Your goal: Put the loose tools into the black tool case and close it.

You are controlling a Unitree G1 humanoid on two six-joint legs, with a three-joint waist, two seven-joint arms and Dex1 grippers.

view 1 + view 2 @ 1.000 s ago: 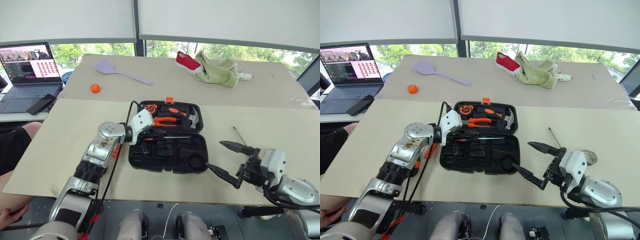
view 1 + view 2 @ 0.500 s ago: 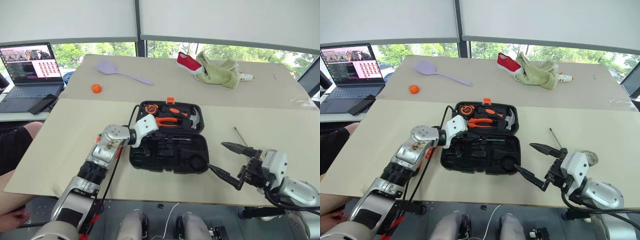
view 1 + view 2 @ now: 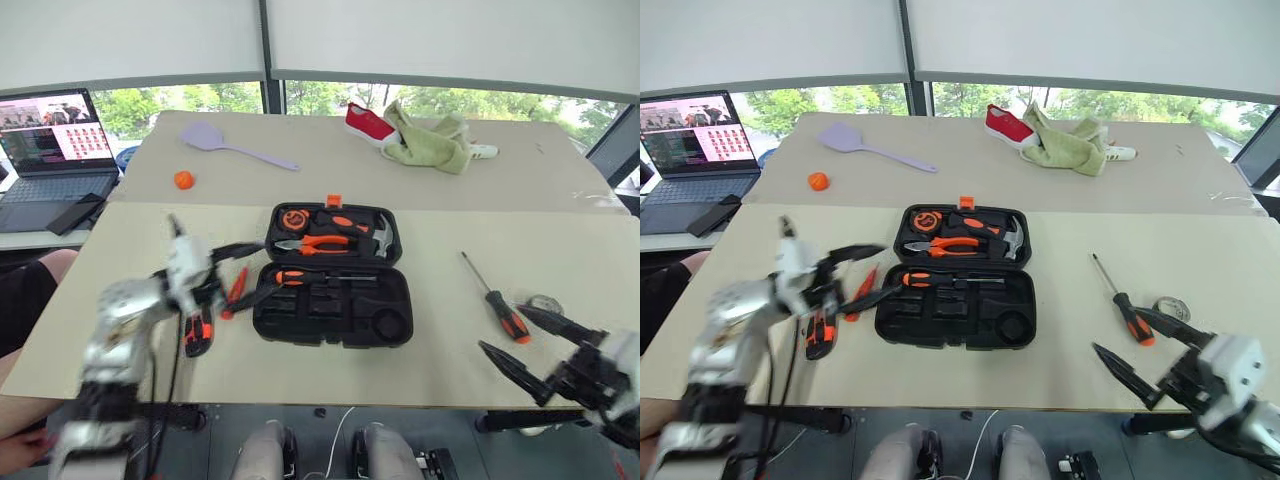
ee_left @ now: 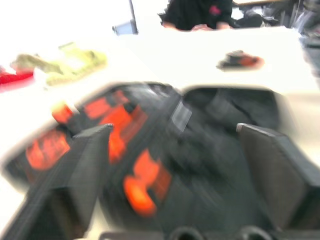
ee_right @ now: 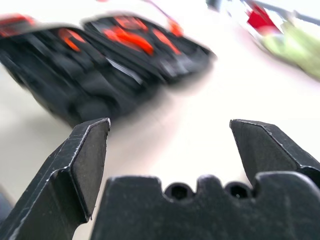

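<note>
Left gripper (image 3: 236, 270) hangs spread wide and empty just left of the black tool case (image 3: 333, 277), arm reaching level across the table; the utility knife (image 3: 198, 333) and slim tester screwdriver (image 3: 234, 291) lie right beside it. One screwdriver (image 3: 312, 276) sits in the open case's near half. Best bet: drop squarely over the knife's middle, fingers across its width. Far right, a second screwdriver (image 3: 497, 303) and the tape roll (image 3: 1171, 308) wait; the right gripper (image 3: 535, 352) hovers near them, fingers splayed, nothing held.
</note>
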